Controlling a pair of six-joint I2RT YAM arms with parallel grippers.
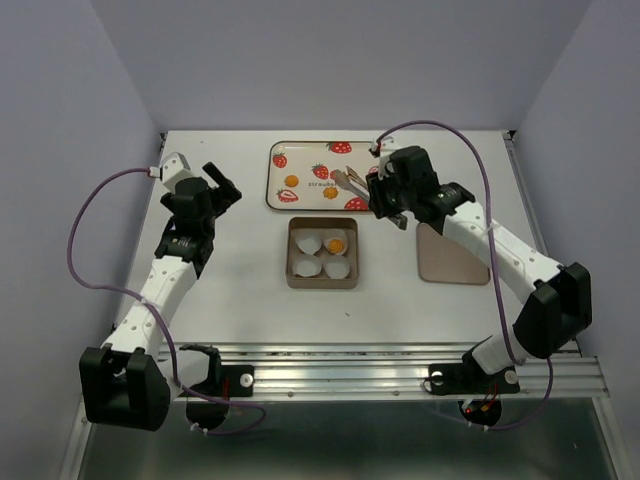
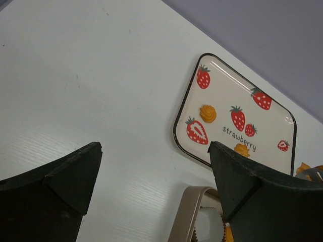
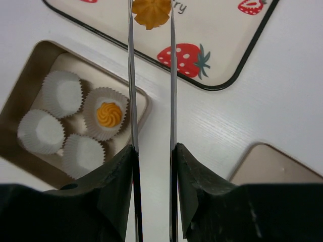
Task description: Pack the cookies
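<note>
Right arm's black fingers point(image 3: 202, 201) are clamped on slim metal tongs point(image 3: 132, 101), whose long blades run straight ahead and flank a small round orange cookie point(image 3: 151, 11) at their tips, on or just over the strawberry-printed white tray point(image 3: 227, 50); left fingers point(image 2: 60, 181) stand wide open, farther off.

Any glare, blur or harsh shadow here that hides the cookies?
Top external: even light, soft shadows, all sharp. Left wrist: the open left tool shows as dark shapes, while the tray beyond is crisp. Right wrist: the tongs gleam bright along their blades, and the cookie they pinch is cut off by the top edge.
</note>
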